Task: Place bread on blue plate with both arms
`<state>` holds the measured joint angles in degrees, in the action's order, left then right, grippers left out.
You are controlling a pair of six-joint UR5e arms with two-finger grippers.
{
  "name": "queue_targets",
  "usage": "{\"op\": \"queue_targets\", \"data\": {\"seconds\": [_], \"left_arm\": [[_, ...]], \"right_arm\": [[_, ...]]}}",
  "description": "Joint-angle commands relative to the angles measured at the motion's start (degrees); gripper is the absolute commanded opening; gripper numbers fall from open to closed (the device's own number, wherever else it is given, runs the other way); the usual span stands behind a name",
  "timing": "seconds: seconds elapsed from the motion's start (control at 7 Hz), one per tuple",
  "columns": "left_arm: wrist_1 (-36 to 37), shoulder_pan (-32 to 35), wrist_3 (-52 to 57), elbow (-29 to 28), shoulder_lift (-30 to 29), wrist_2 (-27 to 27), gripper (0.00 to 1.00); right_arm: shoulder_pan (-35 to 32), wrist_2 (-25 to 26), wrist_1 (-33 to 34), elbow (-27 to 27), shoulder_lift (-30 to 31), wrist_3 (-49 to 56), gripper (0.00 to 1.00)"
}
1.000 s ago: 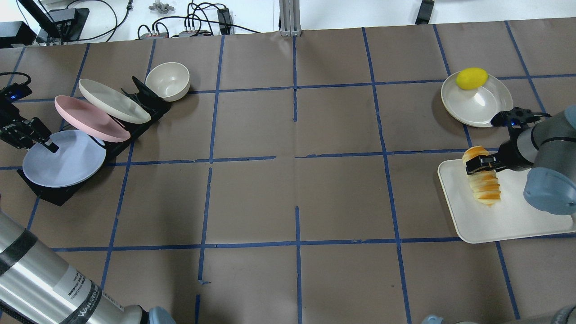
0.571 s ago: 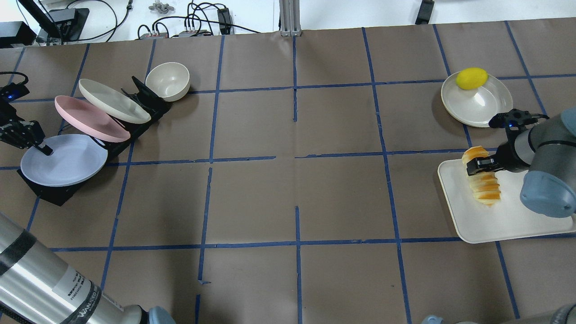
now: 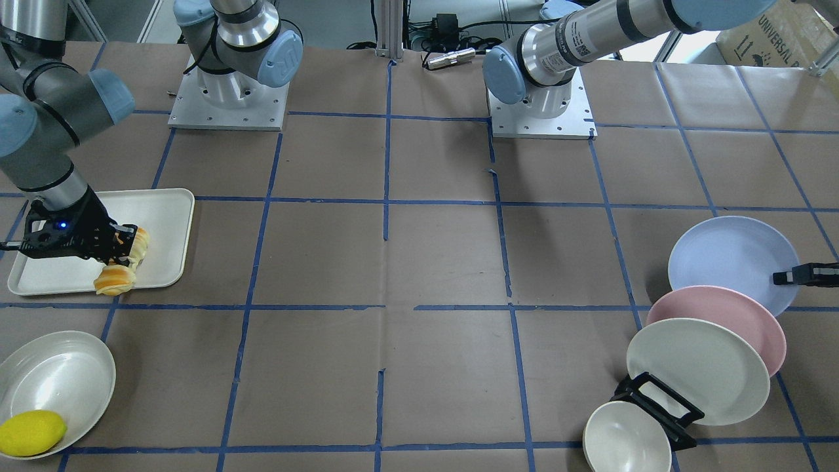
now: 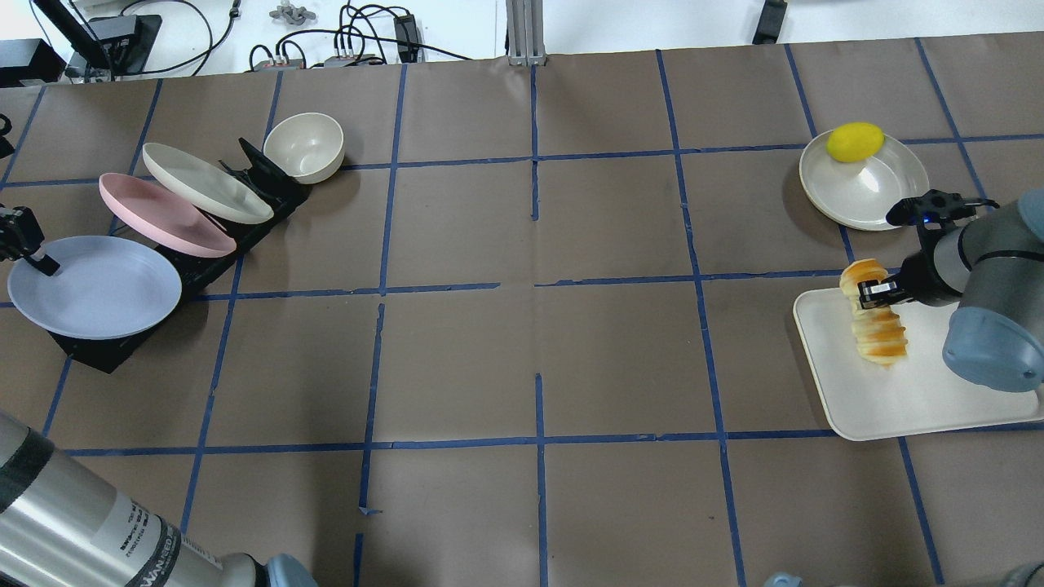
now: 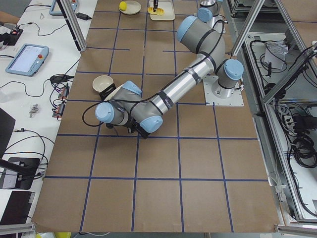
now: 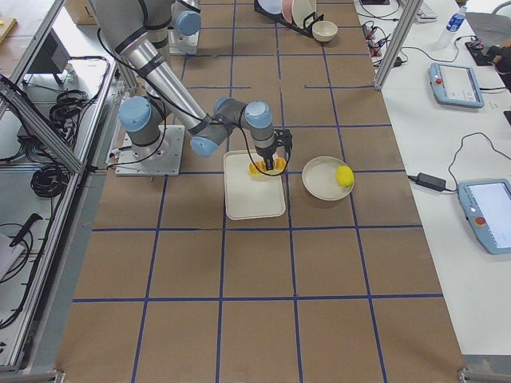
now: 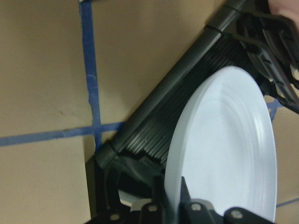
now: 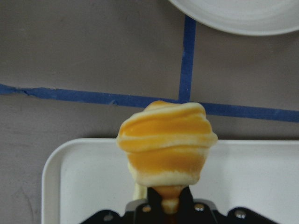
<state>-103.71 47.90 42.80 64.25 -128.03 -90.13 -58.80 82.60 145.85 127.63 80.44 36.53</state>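
The blue plate [image 4: 98,289] is tilted low over the near end of the black rack [image 4: 98,352] at the far left. My left gripper [image 4: 38,262] is shut on its left rim; it also shows in the front view [image 3: 785,277]. In the left wrist view the plate [image 7: 229,149] has its edge pinched between the fingers. The bread [image 4: 877,330] lies over the white tray [image 4: 922,399] on the right. My right gripper [image 4: 869,292] is shut on its far end, which is raised a little. The right wrist view shows the bread [image 8: 166,144] end-on.
A pink plate [image 4: 163,214] and a cream plate [image 4: 204,181] lean in the rack, with a cream bowl [image 4: 304,147] behind. A yellow lemon [image 4: 855,141] sits on a cream plate [image 4: 873,191] beyond the tray. Blue tape lines grid the brown table.
My left gripper has pulled the blue plate leftward and flatter, away from the pink plate. My right gripper has closed on the bread.
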Motion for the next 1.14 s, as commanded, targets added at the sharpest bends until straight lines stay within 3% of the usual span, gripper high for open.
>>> {"op": "queue_targets", "data": {"seconds": [0.0,0.29,0.43,0.71,0.86,1.0], "left_arm": [[-2.63,-0.61,0.00,0.09,3.91,-1.45,0.03],[-6.93,-0.18,-0.78,1.13,10.13,-1.54,0.02],[-9.47,0.17,-2.97,2.62,14.09,-1.19,0.02],[-10.02,4.36,-7.01,8.66,22.43,-0.83,0.02],[-9.93,7.53,-12.34,12.44,27.61,-0.83,0.02],[-9.85,11.82,-18.74,16.57,31.23,0.65,0.02]], "right_arm": [[-1.23,1.42,-9.90,-2.63,6.71,-0.14,0.03],[-1.23,3.54,-29.99,-7.64,17.50,-0.32,0.04],[-1.40,3.45,-39.32,-11.75,19.99,-2.15,0.04],[-5.24,3.54,-57.26,-25.35,20.28,-7.57,0.04],[-9.27,3.62,-61.52,-30.90,19.93,-12.66,0.04],[-13.14,5.19,-61.65,-32.61,19.75,-15.50,0.03]]}}
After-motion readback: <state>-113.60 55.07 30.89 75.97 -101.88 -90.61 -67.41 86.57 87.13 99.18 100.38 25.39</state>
